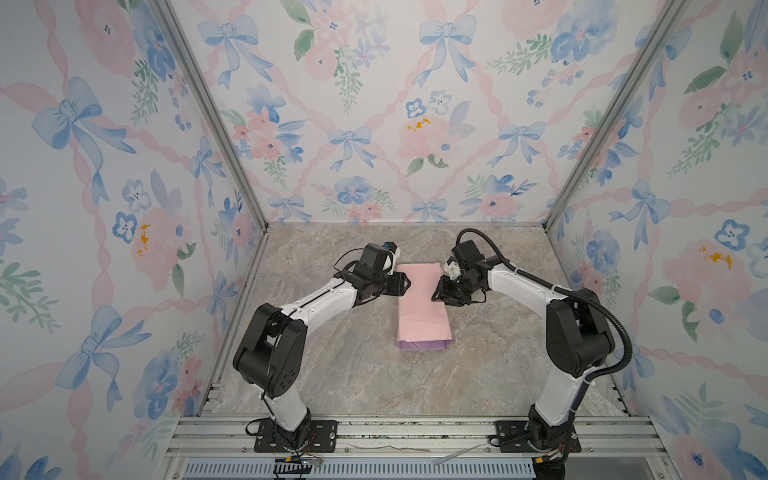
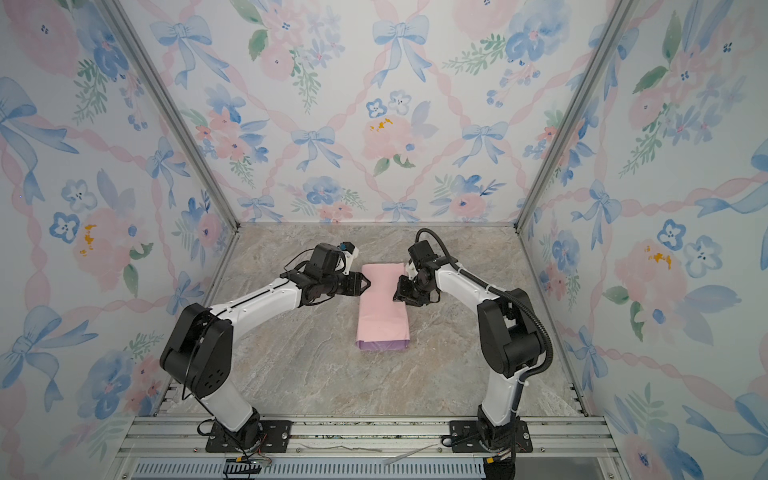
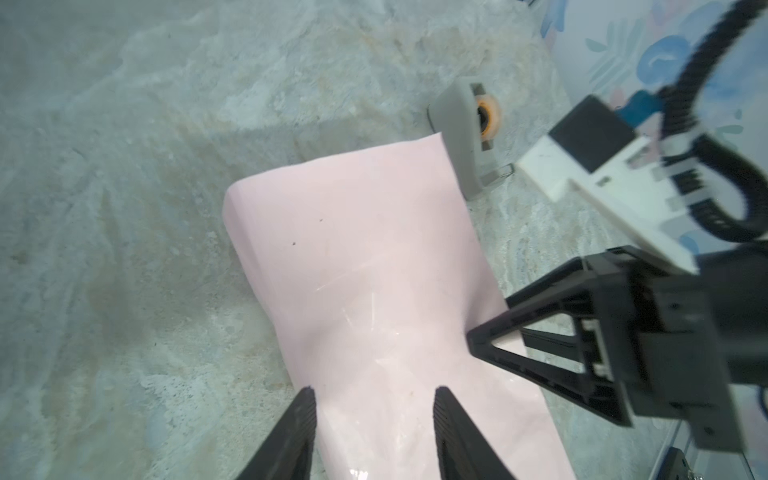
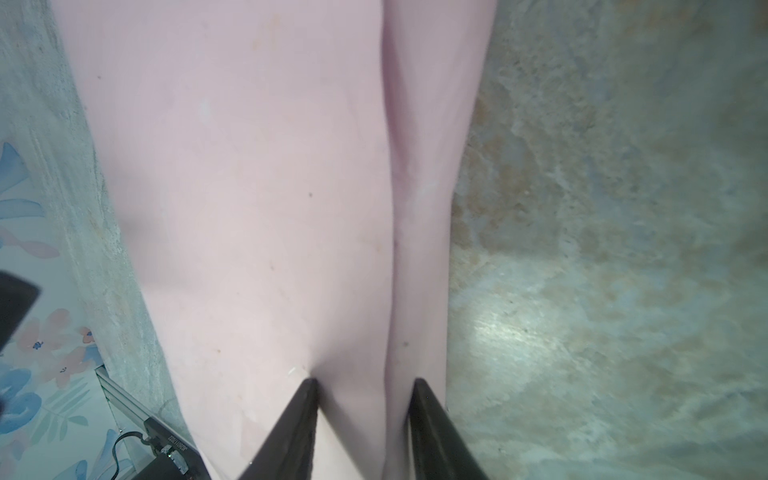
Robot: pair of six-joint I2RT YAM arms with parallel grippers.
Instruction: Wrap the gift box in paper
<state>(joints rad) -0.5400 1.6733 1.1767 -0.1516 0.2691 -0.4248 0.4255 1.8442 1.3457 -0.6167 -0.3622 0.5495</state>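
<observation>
Paper (image 3: 365, 257) shows between the two black fingers (image 3: 297, 428) of the left claw (image 3: 374, 392), which stand apart above the pink sheet. This claw is open, and I cannot tell whether its tips touch the sheet. In both top views the left claw (image 1: 405, 284) sits at the left edge of the wrap and the right claw (image 1: 436, 293) sits opposite it at the right edge, where the wrap narrows.

In the right wrist view the right claw (image 4: 363, 380) has its jaws part-way apart with a raised fold of paper running between them. The sheet dimples at one fingertip, but I cannot tell whether the claw squeezes the fold.

Outward from the claws, the paper (image 2: 382, 307) is folded into a long band, pale pink side up. It lies in the middle of the counter (image 1: 353, 374), running from the far side toward the arm bases. Its near end is squared off and shows lilac, and its far end is straight-edged. A grey tape dispenser (image 3: 465, 137) stands on the counter just beside a far corner of the paper, on the right claw's side. The gift box is not visible.
</observation>
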